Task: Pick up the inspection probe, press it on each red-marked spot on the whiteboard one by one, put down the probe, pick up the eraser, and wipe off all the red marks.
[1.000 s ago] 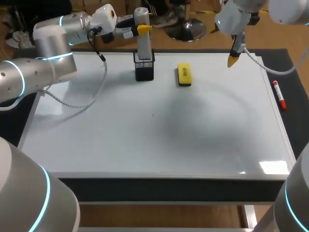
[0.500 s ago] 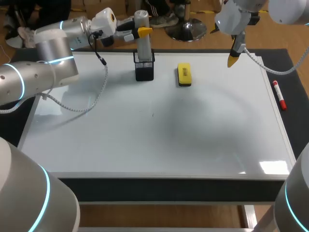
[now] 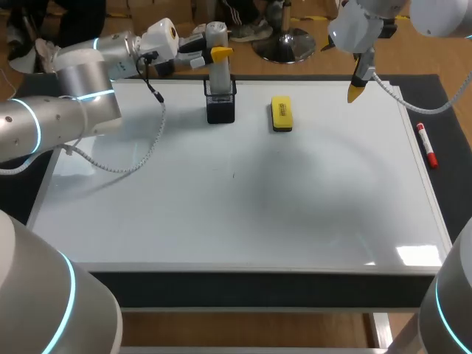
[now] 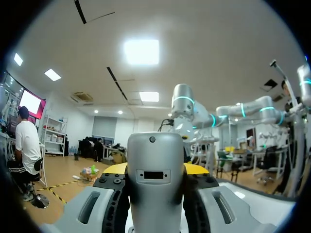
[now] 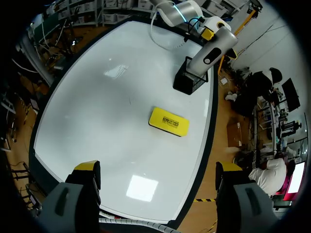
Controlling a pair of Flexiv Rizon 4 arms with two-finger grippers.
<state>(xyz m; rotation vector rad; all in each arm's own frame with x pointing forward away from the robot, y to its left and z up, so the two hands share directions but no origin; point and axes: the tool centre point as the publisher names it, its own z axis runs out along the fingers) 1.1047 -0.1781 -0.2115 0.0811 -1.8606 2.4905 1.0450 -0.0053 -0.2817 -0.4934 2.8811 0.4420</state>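
The grey inspection probe (image 3: 219,70) stands upright in a black mesh holder (image 3: 220,108) at the back of the whiteboard (image 3: 221,221). My left gripper (image 3: 212,53) is shut on the probe's upper part. In the left wrist view the probe (image 4: 154,150) fills the space between the fingers of the left gripper (image 4: 155,169). The yellow eraser (image 3: 281,114) lies to the right of the holder. My right gripper (image 3: 356,88) hangs open above the board's back right corner. In its own view the right gripper (image 5: 158,167) is below the eraser (image 5: 169,121) and the probe (image 5: 212,51). No red marks show on the board.
A red marker (image 3: 425,144) lies on the dark strip by the board's right edge. A tiny dark speck (image 3: 234,175) sits near the board's middle. The left arm's white cable (image 3: 140,158) hangs over the back left of the board.
My left arm's elbow has moved slightly to the right and the probe has sunk a little lower in the holder. The right arm has kept still.
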